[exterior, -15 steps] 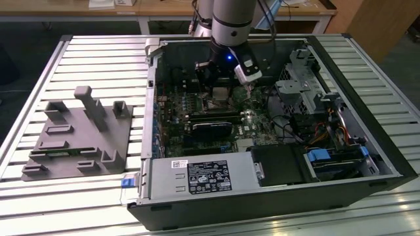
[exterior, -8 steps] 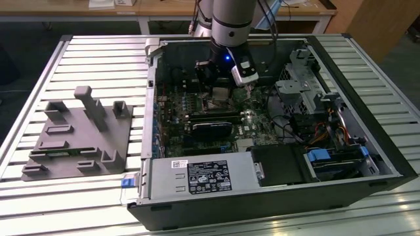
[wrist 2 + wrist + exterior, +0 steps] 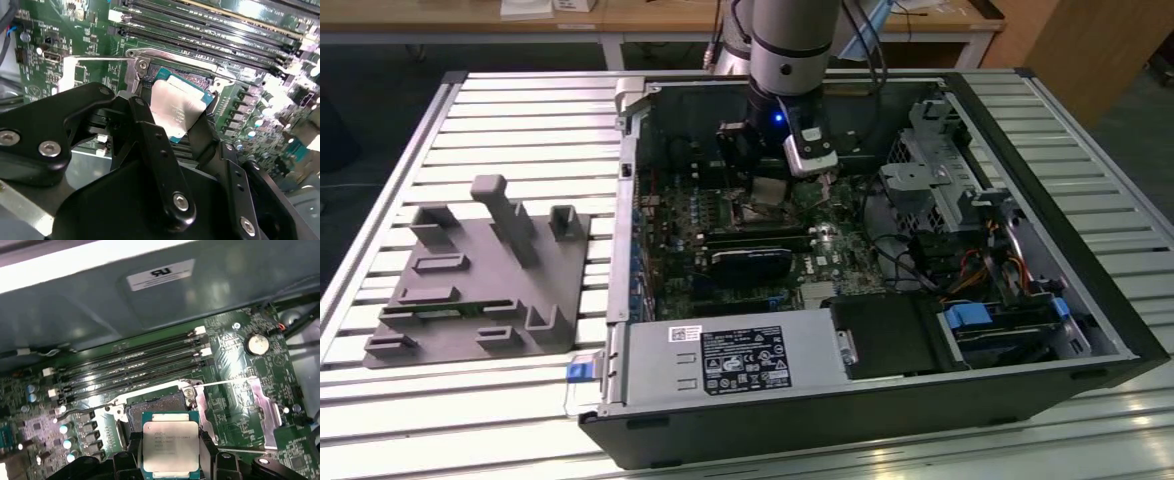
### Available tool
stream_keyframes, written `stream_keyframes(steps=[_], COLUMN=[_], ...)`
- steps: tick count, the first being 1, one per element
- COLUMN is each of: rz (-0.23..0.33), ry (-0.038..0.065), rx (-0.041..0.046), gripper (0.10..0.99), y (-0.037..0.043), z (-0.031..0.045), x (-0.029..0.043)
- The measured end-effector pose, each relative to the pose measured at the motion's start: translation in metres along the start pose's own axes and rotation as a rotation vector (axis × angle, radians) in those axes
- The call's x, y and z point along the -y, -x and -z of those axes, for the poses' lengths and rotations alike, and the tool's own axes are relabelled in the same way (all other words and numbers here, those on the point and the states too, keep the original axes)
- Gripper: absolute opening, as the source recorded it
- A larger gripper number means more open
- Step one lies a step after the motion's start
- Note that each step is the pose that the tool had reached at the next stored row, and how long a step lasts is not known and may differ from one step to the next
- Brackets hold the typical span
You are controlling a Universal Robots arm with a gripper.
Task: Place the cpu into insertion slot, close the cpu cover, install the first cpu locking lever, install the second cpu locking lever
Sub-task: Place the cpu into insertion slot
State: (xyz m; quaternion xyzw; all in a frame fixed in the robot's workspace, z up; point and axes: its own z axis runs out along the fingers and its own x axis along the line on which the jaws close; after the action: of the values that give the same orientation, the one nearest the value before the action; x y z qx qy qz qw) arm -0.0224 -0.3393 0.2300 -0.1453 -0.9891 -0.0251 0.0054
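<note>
The cpu (image 3: pixel 170 447) is in my tool (image 3: pixel 170 456); the two black fingers (image 3: pixel 127 462) press on its two sides, closed just as wide as the chip; I can see its shiny grey top. It hangs just over the insertion slot (image 3: pixel 152 409), not yet down in it; part of the slot's dark middle is bare. The cpu cover (image 3: pixel 268 412) lies flipped open beside the slot. In the exterior view my arm reaches down into the open computer case (image 3: pixel 1067 300) on the slatted worktop (image 3: pixel 520 110).
</note>
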Motion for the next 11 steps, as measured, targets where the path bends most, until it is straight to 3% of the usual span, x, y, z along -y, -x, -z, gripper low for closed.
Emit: stream_keyframes(steps=[11], rz=[-0.134], ry=[0.002], rx=[0.0064], gripper=[0.537], y=[0.0], z=[-0.0007], x=[0.0])
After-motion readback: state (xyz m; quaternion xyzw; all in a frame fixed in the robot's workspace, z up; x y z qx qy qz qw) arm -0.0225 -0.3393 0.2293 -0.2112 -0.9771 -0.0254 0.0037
